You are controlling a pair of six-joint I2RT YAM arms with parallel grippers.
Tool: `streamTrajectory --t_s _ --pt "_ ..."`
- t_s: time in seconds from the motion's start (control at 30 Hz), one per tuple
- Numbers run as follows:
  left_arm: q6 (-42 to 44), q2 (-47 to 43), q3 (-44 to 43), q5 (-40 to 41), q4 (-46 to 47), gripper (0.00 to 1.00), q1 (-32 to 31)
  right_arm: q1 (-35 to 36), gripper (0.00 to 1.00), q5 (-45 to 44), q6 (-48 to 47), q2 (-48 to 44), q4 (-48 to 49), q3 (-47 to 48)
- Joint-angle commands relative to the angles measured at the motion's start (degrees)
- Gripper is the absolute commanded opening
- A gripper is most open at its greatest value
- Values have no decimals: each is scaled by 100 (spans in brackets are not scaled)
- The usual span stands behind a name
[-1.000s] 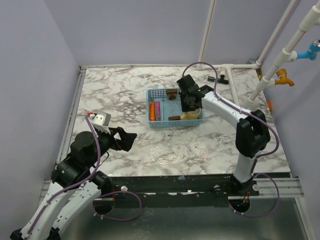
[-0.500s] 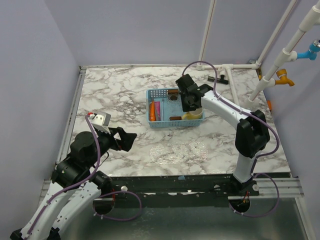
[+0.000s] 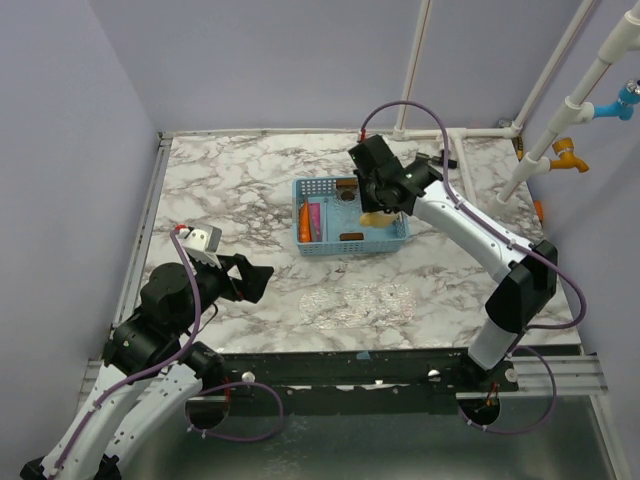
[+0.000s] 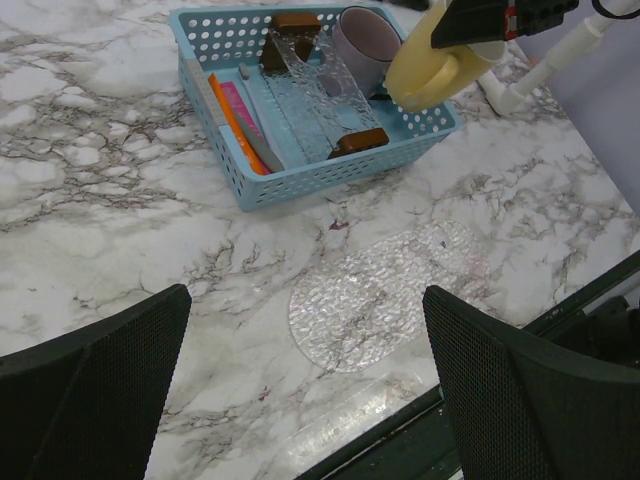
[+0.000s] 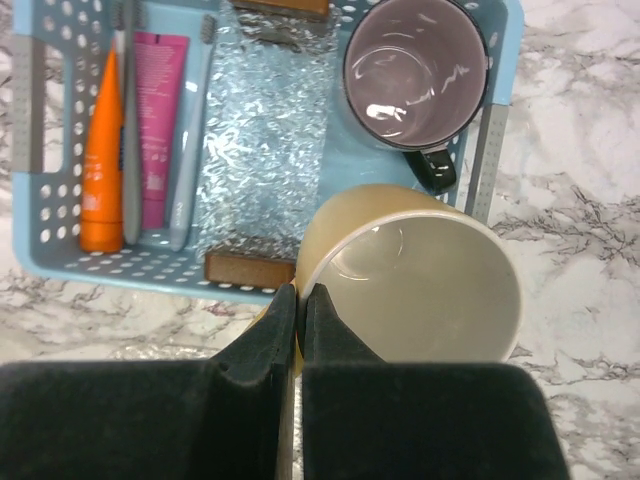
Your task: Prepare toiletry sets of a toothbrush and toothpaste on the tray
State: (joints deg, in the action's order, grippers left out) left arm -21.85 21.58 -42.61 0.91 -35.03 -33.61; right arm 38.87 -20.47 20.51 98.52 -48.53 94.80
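Progress looked early, as far as I could judge. No toothbrush-and-toothpaste set had yet been laid out.

Under the right end effector (image 5: 300,296), the marble worktop (image 3: 230,180) carried the blue basket (image 4: 330,176). Every task item sat inside that basket. The clear tray (image 5: 265,130) with brown end grips lay on the basket floor, just beyond the fingertips, and nothing had been arranged on it.

The right end effector was clamped on the wall of a cream cup (image 5: 420,290), one finger inside the rim and one outside. It held the cup tilted above the basket's near corner. My reading was that the cup was being cleared out to free the tray.

A purple mug (image 5: 415,65) stood farther ahead, to the right in the wrist view. Far to the left of the fingers, in the basket's side strip, lay an orange tapered item (image 5: 102,150), a pink toothpaste tube (image 5: 158,120) and two toothbrushes. One toothbrush was grey (image 5: 130,110) and the other pale blue (image 5: 190,130).

The left end effector (image 4: 305,300) hung with its fingers wide apart and empty, the basket well ahead of it.

What seemed to remain was getting the tray out, then placing the brush and paste on it.

No brand, label or writing could be read on any item, though the pink tube's face bore pale printing.
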Motion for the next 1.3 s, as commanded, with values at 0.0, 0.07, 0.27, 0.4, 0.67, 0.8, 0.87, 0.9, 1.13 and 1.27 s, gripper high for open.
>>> streamTrajectory --t_s 0.0,0.07,0.27,0.4,0.67,0.8,0.87,0.9,1.13,1.27 --pt "5 -18 33 21 -35 99 -12 428 1 -499 46 -266 -404 372" --pt "-3 -7 16 50 -65 99 -14 593 1 -566 151 -332 -470 424" --pt "-13 -48 8 85 -83 99 -15 1184 1 -744 531 -397 -640 407" --pt "-21 -96 16 123 -91 99 -17 1593 1 -896 824 -378 -691 342" --pt "-57 -137 -2 277 -169 99 -15 2321 1 -964 1427 -287 -699 160" --pt "-74 -210 -8 362 -197 99 -17 2598 1 -1039 1649 -206 -715 78" --pt "-88 -245 -2 433 -211 99 -16 2695 1 -1022 1763 -167 -695 57" --pt "-92 -256 -10 474 -223 99 -14 2734 1 -998 1814 -147 -656 28" --pt "-127 -359 -21 638 -284 99 -14 3011 1 -948 2079 188 -539 -41" --pt "-144 -429 -28 656 -303 99 -14 3094 1 -837 2210 349 -388 -89"
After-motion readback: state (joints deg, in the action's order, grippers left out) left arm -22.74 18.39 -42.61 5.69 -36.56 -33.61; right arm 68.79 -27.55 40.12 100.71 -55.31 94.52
